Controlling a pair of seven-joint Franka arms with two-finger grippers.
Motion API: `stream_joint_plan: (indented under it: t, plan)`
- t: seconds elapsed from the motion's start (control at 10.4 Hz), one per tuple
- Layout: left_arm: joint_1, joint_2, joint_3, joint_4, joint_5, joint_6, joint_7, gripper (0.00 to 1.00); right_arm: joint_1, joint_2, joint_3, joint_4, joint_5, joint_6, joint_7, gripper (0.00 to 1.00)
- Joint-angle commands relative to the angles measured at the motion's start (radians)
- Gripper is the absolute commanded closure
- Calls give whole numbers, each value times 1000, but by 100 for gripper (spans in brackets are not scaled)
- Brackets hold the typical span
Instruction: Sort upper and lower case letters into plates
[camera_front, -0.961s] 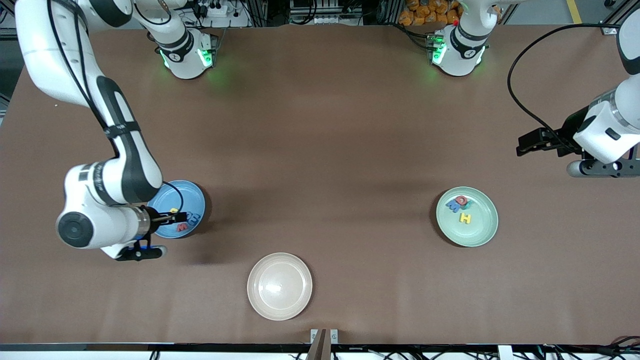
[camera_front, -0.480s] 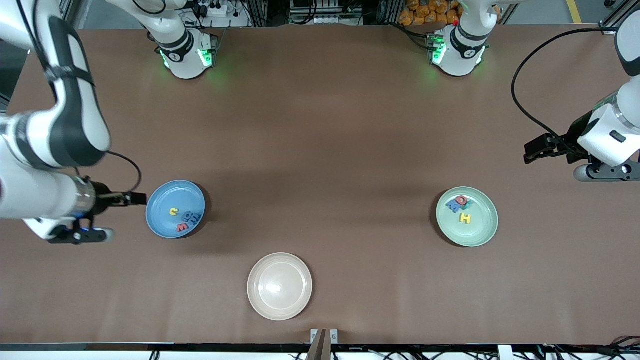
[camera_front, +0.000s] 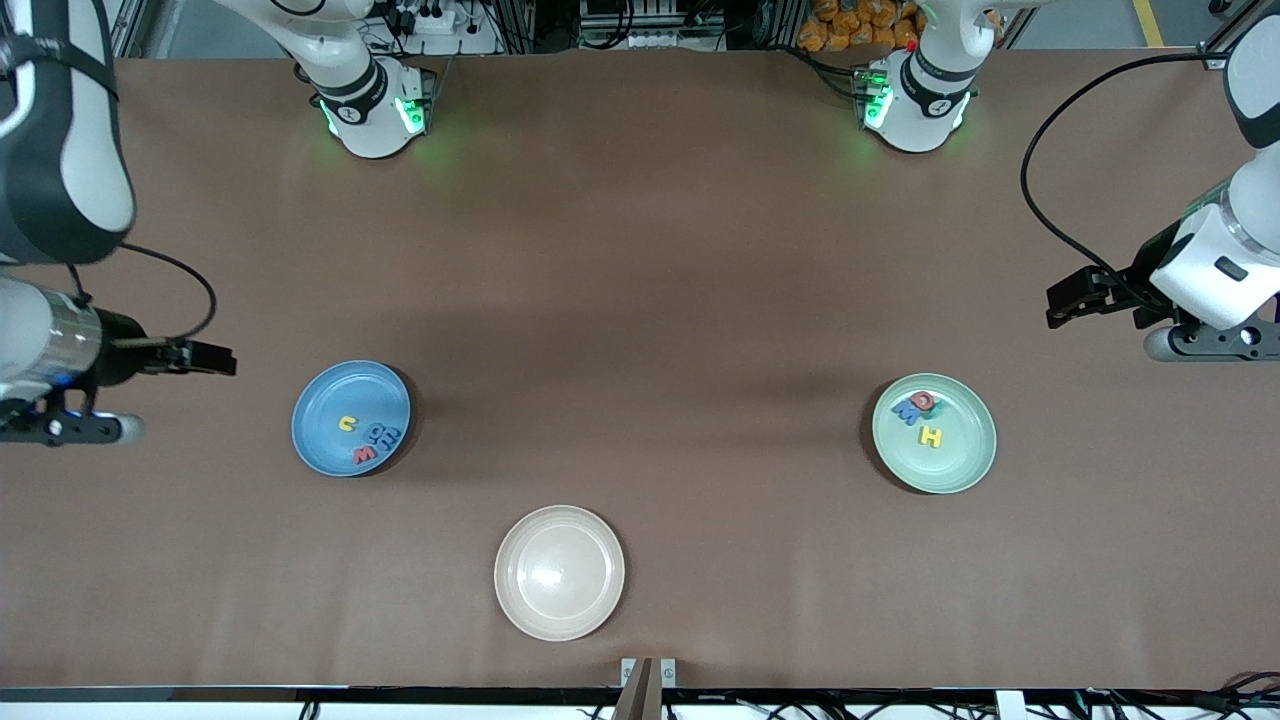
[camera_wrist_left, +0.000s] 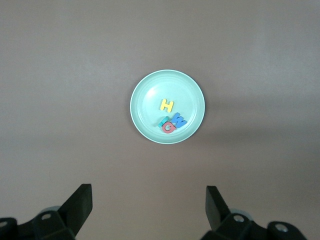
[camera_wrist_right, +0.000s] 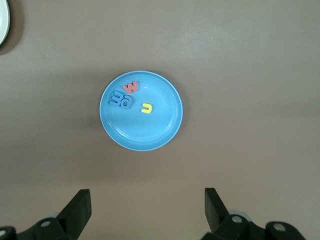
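The sky blue plate (camera_front: 325, 400) lies toward the right arm's end of the table and holds a yellow letter (camera_front: 346, 423), blue letters (camera_front: 381, 434) and a red letter (camera_front: 365, 455). The mint green plate (camera_front: 965, 455) lies toward the left arm's end with a yellow H (camera_front: 930, 436), a blue letter (camera_front: 909, 410), a red letter (camera_front: 924, 401) and a teal one (camera_wrist_left: 162, 122). My right gripper (camera_front: 215, 358) hangs open and empty over bare table beside the blue plate (camera_wrist_right: 145, 132). My left gripper (camera_front: 1065, 300) hangs open and empty over bare table beside the green plate (camera_wrist_left: 150, 90).
An empty beige plate (camera_front: 559, 572) sits near the table's front edge, between the two other plates and nearer the front camera. The brown table (camera_front: 640, 300) stretches bare up to both arm bases. A small fixture (camera_front: 648, 672) stands at the front edge.
My right gripper has pulled away from over the blue plate toward the right arm's end of the table, uncovering the letters. The left arm has shifted only slightly.
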Motion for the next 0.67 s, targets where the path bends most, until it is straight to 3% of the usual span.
stream_joint_plan:
  t: [0.0, 0.58]
  plan:
    - [8, -15, 3, -10, -25, 9, 34, 0, -20, -66, 10, -32, 18, -28, 1, 0]
    - [23, -6, -5, -10, -10, 5, 95, 0, 21, -157, 7, -96, 19, -3, 2, 0]
